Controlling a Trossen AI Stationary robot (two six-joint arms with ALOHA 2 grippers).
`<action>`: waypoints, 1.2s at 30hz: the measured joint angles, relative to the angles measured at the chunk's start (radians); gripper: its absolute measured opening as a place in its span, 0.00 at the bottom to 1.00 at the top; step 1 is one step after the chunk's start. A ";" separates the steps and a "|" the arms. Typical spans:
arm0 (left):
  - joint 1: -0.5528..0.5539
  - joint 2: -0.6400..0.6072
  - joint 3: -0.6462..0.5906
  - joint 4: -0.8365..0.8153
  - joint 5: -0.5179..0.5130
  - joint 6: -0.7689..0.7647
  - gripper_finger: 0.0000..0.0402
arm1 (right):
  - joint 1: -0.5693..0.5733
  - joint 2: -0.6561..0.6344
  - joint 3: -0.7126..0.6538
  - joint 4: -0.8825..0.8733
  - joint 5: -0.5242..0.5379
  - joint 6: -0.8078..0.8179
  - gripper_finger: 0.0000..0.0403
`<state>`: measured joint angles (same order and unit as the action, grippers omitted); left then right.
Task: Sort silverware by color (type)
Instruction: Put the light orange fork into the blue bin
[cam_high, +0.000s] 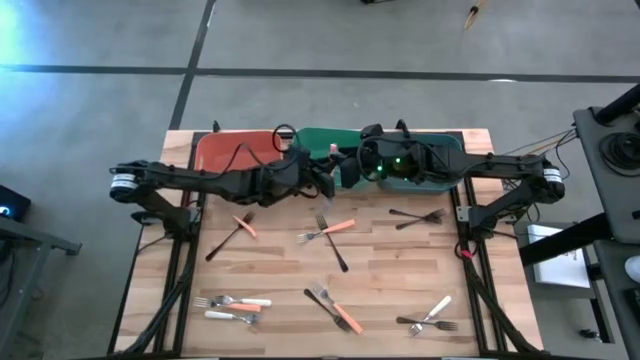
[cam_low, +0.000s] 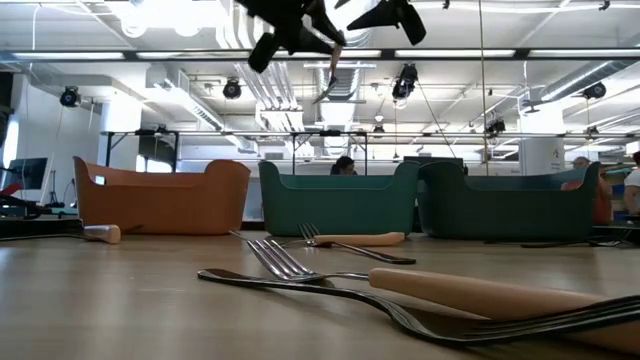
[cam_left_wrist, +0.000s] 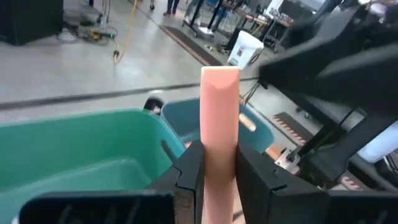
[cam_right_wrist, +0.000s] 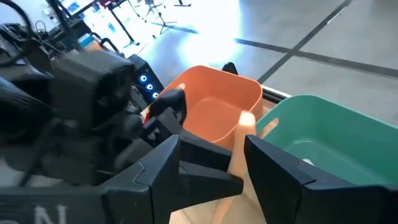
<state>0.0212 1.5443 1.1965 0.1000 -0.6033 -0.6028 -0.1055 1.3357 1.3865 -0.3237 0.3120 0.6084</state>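
My left gripper (cam_left_wrist: 219, 155) (cam_high: 328, 172) is shut on a fork with an orange handle (cam_left_wrist: 220, 106), high above the table in front of the green bin (cam_high: 320, 140). In the low view its thin metal end (cam_low: 332, 78) hangs under the grippers. My right gripper (cam_right_wrist: 211, 149) (cam_high: 350, 172) is open and faces the left one. Its fingers stand on either side of the handle's free end (cam_right_wrist: 244, 127) without touching it. Several more forks with orange, white and black handles lie flat on the table, such as one orange-handled fork (cam_high: 330, 228). My left gripper pinches the fork's orange handle (cam_left_wrist: 220, 140) between its two fingers, part way along its length. The handle's squared free end (cam_left_wrist: 220, 74) sticks out past the fingertips. The fork is lifted clear of the table, with its metal end hanging below the gripper.
Three bins stand in a row at the table's far edge: red-orange (cam_high: 235, 150), green, and teal (cam_high: 435, 165). Forks lie scattered over the middle and near part of the wooden table (cam_high: 400, 270). Both arms meet over the table's far middle.
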 joint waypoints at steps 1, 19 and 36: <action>0.000 0.008 0.020 -0.020 0.000 0.009 0.13 | 0.000 0.000 0.000 -0.003 0.001 0.002 0.43; -0.008 0.027 0.097 -0.130 -0.042 0.067 0.13 | 0.000 -0.027 0.000 -0.063 0.003 0.002 0.42; -0.016 0.034 0.097 -0.048 0.010 0.108 0.13 | -0.026 -0.025 0.000 -0.065 0.013 -0.006 0.39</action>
<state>0.0051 1.5787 1.2938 0.0523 -0.5933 -0.4943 -0.1319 1.3109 1.3865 -0.3889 0.3248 0.6025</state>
